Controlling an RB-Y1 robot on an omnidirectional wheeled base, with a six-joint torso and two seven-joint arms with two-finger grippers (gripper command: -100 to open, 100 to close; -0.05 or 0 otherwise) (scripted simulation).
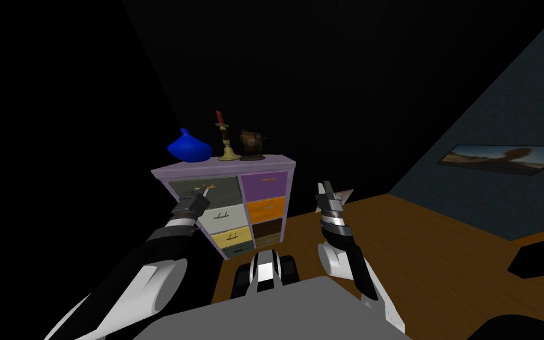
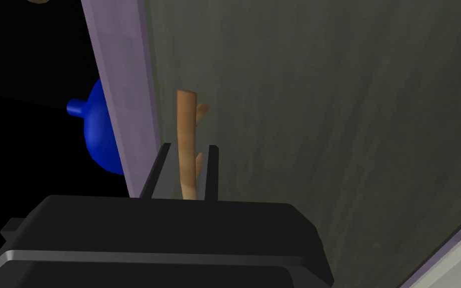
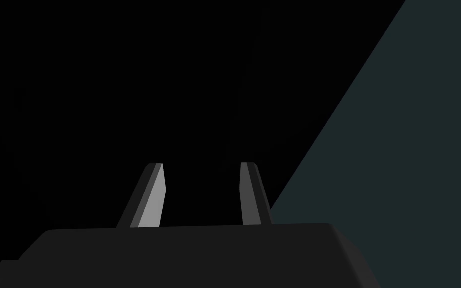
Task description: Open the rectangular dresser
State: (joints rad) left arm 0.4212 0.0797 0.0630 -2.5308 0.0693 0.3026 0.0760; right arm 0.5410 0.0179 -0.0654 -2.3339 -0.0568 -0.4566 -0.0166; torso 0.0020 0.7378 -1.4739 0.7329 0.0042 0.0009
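Tan handle clamped in left gripper; right gripper fingers spread apart.

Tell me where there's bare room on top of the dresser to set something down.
The dresser top is bare at its right end, between the brown barrel ornament and the right edge. The left and middle are crowded: blue vase, candlestick and barrel stand close together. The left hand holds the top left drawer's handle.

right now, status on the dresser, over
Left gripper shut on handle of top left grey drawer. Right gripper open, right of dresser. Drawer looks flush, not pulled yet. Vase on top, out of the way.
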